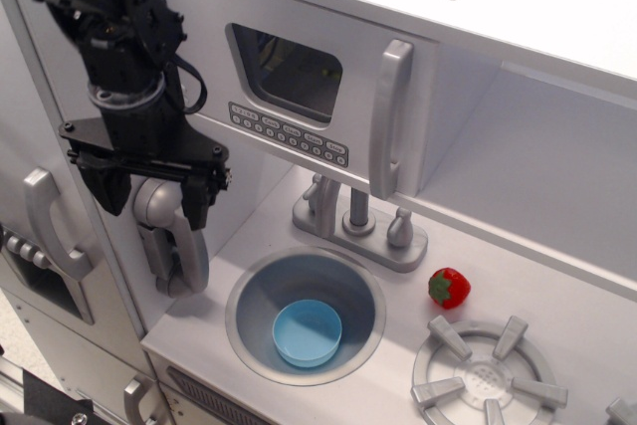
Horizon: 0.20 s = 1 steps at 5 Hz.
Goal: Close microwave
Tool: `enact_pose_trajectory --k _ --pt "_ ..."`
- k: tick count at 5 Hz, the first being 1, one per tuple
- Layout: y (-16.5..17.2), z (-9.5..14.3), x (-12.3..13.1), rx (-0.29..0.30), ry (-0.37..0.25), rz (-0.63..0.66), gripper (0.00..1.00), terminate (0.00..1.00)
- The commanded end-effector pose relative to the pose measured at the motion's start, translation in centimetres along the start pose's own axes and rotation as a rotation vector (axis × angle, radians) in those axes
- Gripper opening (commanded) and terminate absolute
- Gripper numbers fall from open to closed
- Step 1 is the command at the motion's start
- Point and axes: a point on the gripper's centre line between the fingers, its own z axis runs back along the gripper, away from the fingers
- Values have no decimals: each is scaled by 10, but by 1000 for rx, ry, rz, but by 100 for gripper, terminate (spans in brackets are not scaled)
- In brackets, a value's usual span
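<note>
my gripper (149, 194) hangs at the left with its fingers spread wide, holding nothing, just in front of the silver phone handset (171, 234). the microwave (299, 106) sits far and right of it, door flush, above the faucet (358, 221).

Bright even light, soft shadows, sharp focus, no blur
</note>
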Motion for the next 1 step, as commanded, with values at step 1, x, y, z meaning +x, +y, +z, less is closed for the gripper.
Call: enact_pose_trajectory --k 1 --pt "11 18 0 4 -40 5 100 100"
